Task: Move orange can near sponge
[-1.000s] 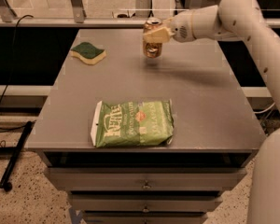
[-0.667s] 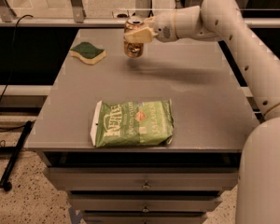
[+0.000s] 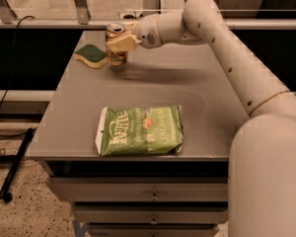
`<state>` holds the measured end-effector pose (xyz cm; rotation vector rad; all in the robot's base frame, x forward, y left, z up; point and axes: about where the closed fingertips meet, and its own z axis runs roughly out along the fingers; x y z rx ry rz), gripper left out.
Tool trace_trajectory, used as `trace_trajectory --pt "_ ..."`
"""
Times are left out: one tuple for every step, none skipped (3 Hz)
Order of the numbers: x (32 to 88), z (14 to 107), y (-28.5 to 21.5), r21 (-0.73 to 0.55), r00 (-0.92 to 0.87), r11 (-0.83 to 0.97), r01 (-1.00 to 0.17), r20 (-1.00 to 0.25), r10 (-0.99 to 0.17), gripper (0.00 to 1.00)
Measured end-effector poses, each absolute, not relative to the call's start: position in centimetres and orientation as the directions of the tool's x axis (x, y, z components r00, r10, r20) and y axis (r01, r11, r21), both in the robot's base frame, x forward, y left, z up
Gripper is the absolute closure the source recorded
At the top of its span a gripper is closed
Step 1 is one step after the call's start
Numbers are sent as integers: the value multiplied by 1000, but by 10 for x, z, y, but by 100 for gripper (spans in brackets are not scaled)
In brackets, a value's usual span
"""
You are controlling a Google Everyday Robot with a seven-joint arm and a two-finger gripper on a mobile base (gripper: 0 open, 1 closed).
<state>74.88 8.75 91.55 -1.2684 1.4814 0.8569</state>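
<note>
The orange can (image 3: 115, 31) stands upright at the far left of the worktop (image 3: 197, 102), just beside the sponge (image 3: 91, 54), which lies to its left near the back corner. I cannot tell whether the can's base rests on the surface or hangs a little above it.

The gripper (image 3: 119, 43) sits at the can's mid-height, and its pale fingers (image 3: 124, 41) are closed around the body, so the silver top shows above them and the lower part of the can below.

As a thin-walled drink can, it is probably light, or moderately heavy if full. It is stiff enough along its height but easy to dent when squeezed hard from the sides. Its smooth metal skin is likely slippery, so a moderate pinch across the middle of the body, as here, seems the sound place to hold it. That keeps clear of the rim and pull tab, and the grip is low enough that the can should not tip.

The arm (image 3: 222, 38) comes up from the robot's body at the right and bends at the elbow over the back edge. From there it stretches leftward, nearly level, with the wrist pointing toward the sponge.

A green chip bag (image 3: 140, 131) lies flat near the front edge, well apart from both
</note>
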Motion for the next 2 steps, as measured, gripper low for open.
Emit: trace_trajectory --pt "750 901 107 -92 25 185 -978 -942 -334 83" --pt "757 890 117 -110 36 181 -977 -927 -373 51"
